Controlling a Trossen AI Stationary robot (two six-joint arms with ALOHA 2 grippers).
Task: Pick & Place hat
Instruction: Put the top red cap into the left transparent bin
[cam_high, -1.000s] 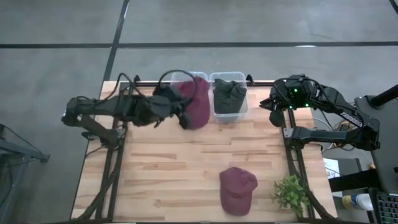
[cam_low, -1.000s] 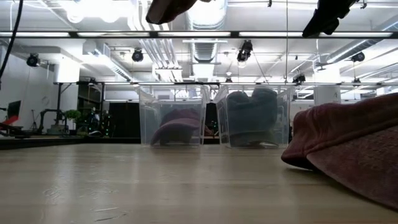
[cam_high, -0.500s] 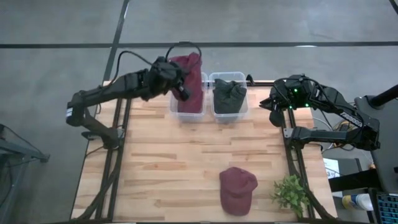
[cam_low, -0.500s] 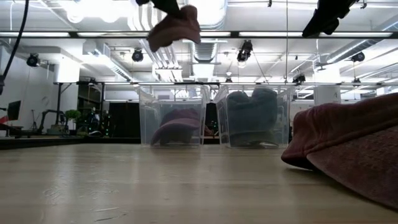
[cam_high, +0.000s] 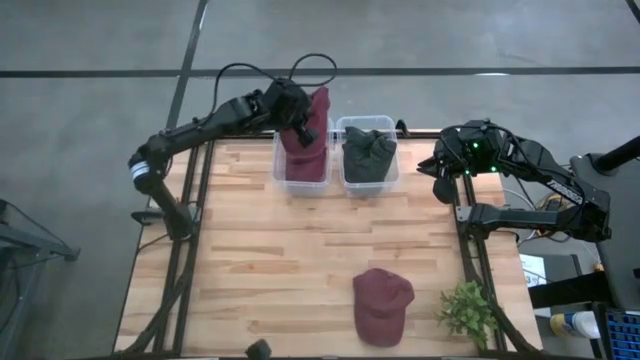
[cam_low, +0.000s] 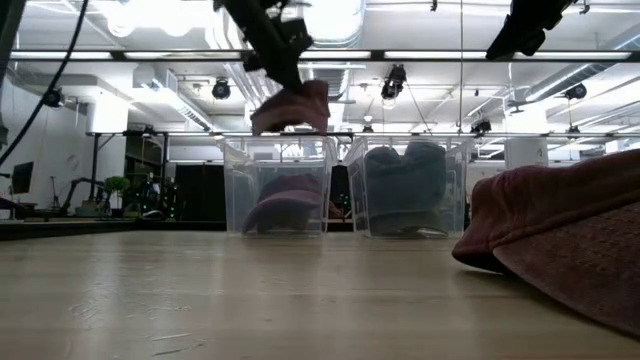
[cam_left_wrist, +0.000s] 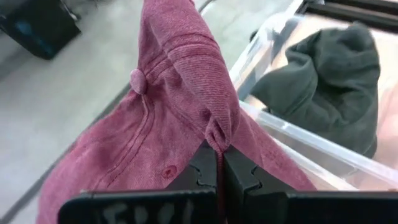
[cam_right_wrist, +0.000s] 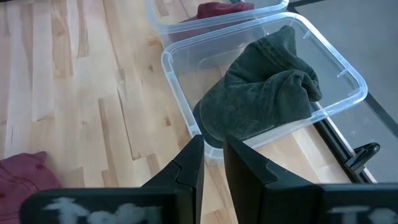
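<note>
Overhead, we see the left gripper (cam_high: 303, 132) pinched together on a fold of a maroon cotton baseball cap (cam_high: 313, 122), which hangs above the left clear plastic bin (cam_high: 282, 172) at the far edge of the light wooden slatted table (cam_high: 270, 270). From table height, another maroon hat (cam_low: 285, 207) already lies inside that bin. Just beside it, the right clear plastic bin (cam_high: 393, 170) holds dark green hats (cam_high: 368, 153). A second maroon cap (cam_high: 381, 305) lies on the table's near side, close to a small green plant (cam_high: 467, 310). Our right gripper (cam_right_wrist: 212, 163) waits by the table's right edge with a slim gap between its fingers, gripping nothing.
</note>
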